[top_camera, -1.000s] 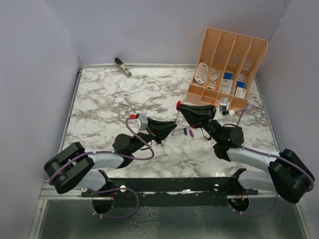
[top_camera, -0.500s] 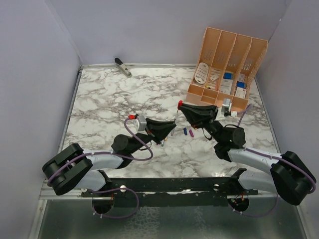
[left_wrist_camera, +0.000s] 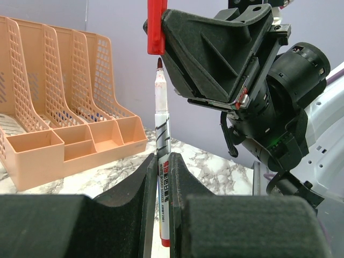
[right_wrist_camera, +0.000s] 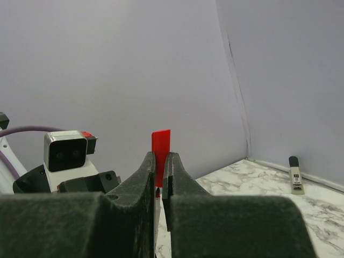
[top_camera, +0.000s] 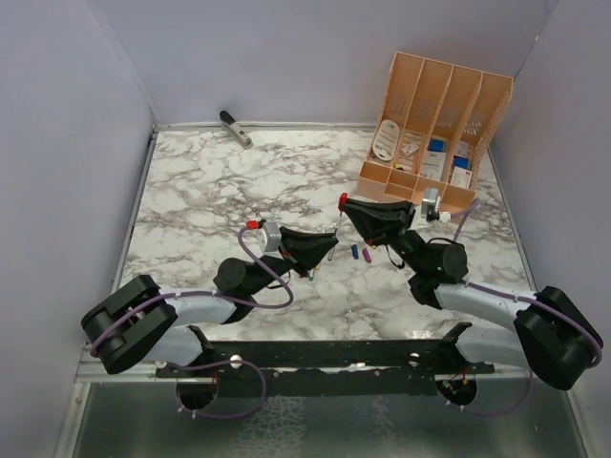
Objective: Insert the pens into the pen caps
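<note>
My left gripper (left_wrist_camera: 163, 166) is shut on a white pen (left_wrist_camera: 161, 140) and holds it upright with its red tip uppermost. My right gripper (right_wrist_camera: 159, 161) is shut on a red pen cap (right_wrist_camera: 160, 145) right above that tip. The red pen cap (left_wrist_camera: 156, 27) hangs a little above the tip, slightly to its left and apart from it. From above, the red pen cap (top_camera: 343, 198) and the pen (top_camera: 336, 232) sit between the left gripper (top_camera: 327, 250) and the right gripper (top_camera: 349, 212). A blue cap (top_camera: 355, 252) and a magenta cap (top_camera: 367, 256) lie on the marble.
An orange desk organiser (top_camera: 434, 124) stands at the back right, close behind the right gripper. A grey clip-like tool (top_camera: 235, 128) lies at the back left by the wall. Purple walls enclose the marble table (top_camera: 220, 191) on three sides.
My left gripper has stayed still with the pen. Both grips are unchanged and the red cap stays above the tip.
</note>
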You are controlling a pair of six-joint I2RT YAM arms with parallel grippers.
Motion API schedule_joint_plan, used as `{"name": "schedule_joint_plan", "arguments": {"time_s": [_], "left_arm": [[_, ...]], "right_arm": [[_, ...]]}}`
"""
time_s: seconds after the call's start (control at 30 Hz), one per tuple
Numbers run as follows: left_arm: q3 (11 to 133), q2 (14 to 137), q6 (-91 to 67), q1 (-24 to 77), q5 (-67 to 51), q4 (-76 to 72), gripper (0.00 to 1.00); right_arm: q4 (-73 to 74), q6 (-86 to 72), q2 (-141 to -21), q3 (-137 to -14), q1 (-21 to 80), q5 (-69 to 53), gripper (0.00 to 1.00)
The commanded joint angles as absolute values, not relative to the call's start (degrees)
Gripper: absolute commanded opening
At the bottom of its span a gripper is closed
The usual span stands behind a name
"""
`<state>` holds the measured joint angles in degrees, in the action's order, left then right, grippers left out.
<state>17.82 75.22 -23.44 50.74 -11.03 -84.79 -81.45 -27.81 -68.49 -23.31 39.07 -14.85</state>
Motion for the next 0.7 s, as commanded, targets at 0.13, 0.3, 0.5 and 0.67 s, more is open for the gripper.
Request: {"name": "schedule_joint_plan", "arguments": {"time_s": [0.13, 0.3, 0.5, 0.67], "left_arm": [[17.8, 74.7, -23.4, 51.1, -10.2, -86.8, 0.0], [18.0, 74.7, -23.7, 51.1, -10.2, -86.8, 0.0], [18.3, 74.5, -23.4, 51.1, -10.1, -86.8, 0.0], [18.5, 74.4, -23.3, 51.1, -10.2, -86.8, 0.0]], "right_arm": [[-86.0, -28.1, -67.5, -22.6, 39.4, -14.8, 0.01], [-85.5, -29.0, -67.2, -22.8, 39.4, -15.4, 0.01], [-85.0, -29.9, -67.3, -22.5, 39.5, -15.9, 0.01], [-85.0, -30.2, -68.1, -22.2, 39.5, -16.1, 0.01]]}}
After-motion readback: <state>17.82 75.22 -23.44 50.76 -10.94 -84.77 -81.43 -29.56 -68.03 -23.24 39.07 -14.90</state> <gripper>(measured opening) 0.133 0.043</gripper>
